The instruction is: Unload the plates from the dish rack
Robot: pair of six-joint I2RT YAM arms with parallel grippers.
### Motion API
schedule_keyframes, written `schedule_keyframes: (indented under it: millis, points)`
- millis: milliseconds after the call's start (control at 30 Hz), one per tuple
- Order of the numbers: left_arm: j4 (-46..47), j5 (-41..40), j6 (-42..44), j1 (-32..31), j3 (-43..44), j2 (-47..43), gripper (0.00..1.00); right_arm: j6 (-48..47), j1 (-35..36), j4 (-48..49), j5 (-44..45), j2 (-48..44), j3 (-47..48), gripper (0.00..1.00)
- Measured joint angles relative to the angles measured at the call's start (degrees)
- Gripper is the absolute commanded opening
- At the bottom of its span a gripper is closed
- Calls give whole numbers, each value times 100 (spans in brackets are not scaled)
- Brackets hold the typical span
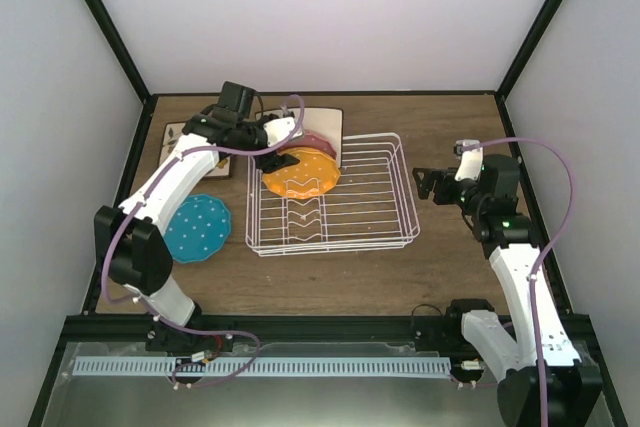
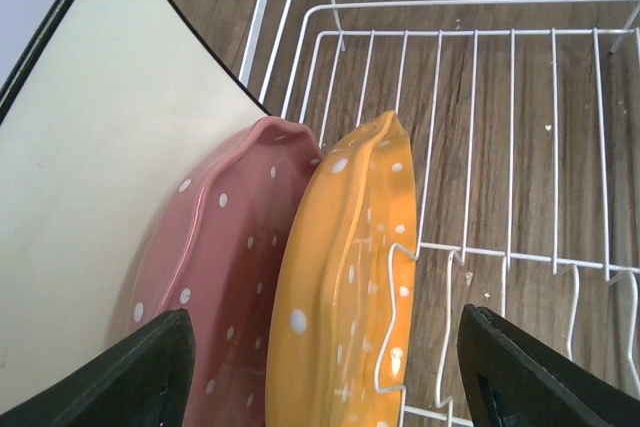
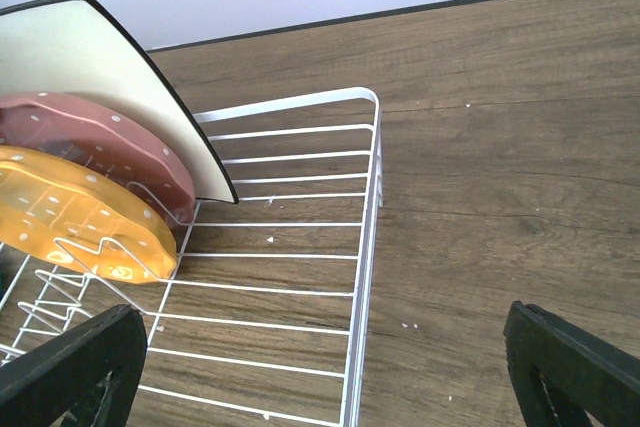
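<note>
1. The left gripper hung over the far-left part of the dish rack, its jaws spread wide and clasping nothing. In its wrist view, the dark fingers sat at the two lower corners, with two round plates showing between them.
2. Three plates stood on edge in that far-left part of the rack, packed close together. The plain cream square plate was farthest left, with the pink dotted plate leaning against it. The orange dotted plate came next on the right.
3. A zigzag prong of the rack crossed the right face of the orange plate.
4. The blue dotted plate lay flat on the wooden table, left of the rack and apart from it, beside the left arm.
5. A cream plate with a patterned border lay at the far-left corner of the table, mostly hidden under the same arm.
6. The right gripper hovered just right of the rack's right end, not touching it. Its jaws were wide apart and held nothing. Its wrist view took in the rack's far-right corner, with the three standing plates at the left.
</note>
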Motion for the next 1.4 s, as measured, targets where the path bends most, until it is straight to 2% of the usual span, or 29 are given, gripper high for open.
schedule_keyframes:
  millis: [200, 367, 500, 767, 867, 1400]
  points:
    - [66, -184, 140, -111, 7, 61, 73, 20, 0, 0, 42, -61, 0, 100]
    - [136, -315, 203, -210, 7, 221, 65, 20, 0, -2, 55, -70, 0, 100]
    - [181, -431, 205, -258, 4, 358, 53, 17, 0, -2, 85, -70, 0, 100]
    - [330, -671, 205, -400, 7, 461, 15, 17, 0, -15, 129, -111, 0, 100]
    - [525, -960, 417, -452, 7, 485, 5, 17, 0, -28, 133, -114, 0, 100]
    - [435, -1582, 151, -789, 295, 522, 4, 83, 0, -42, 131, -114, 0, 100]
